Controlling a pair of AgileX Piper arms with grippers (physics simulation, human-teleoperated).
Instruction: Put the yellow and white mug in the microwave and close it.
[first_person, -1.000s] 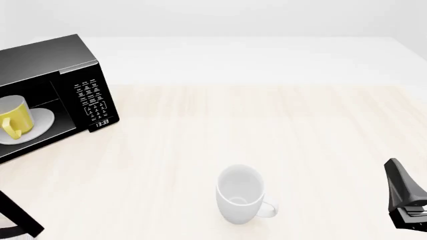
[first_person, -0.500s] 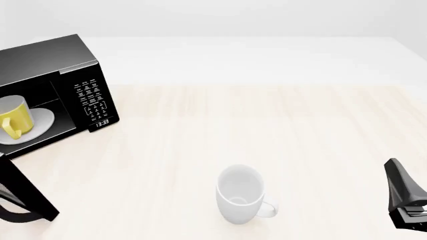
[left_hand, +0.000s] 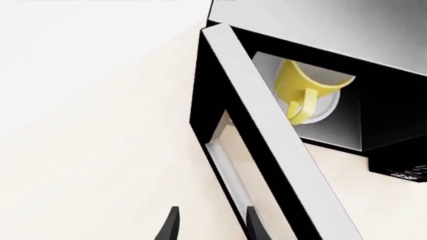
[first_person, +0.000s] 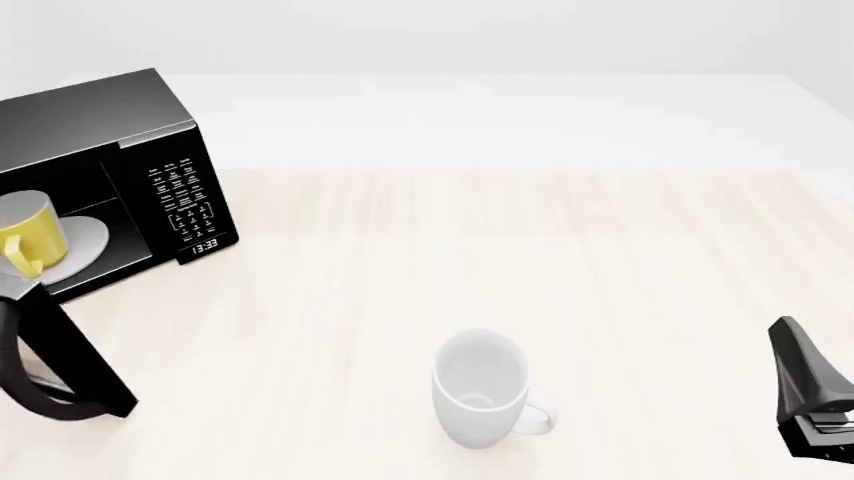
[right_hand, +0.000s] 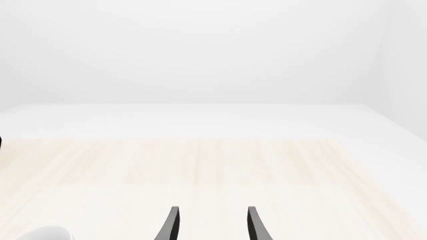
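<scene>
The yellow and white mug (first_person: 30, 238) stands inside the microwave (first_person: 127, 130) on its white round plate (first_person: 83, 240), handle toward the front. It also shows in the left wrist view, where the mug (left_hand: 301, 86) sits behind the partly open door (left_hand: 267, 150). The door (first_person: 64, 355) stands out from the microwave at the table's left edge. My left gripper (left_hand: 212, 226) is open, one finger (left_hand: 254, 226) close beside the door's outer, handle side. My right gripper (right_hand: 212, 226) is open and holds nothing. It hangs over the table's right side.
A larger all-white mug (first_person: 481, 388) stands near the front middle of the table, handle to the right. Its rim (right_hand: 40, 234) just shows in the right wrist view. The right arm (first_person: 811, 400) sits at the front right corner.
The microwave door has swung further toward the microwave, covering more of the opening's lower left. The mug, the white mug and the right arm have not moved.
</scene>
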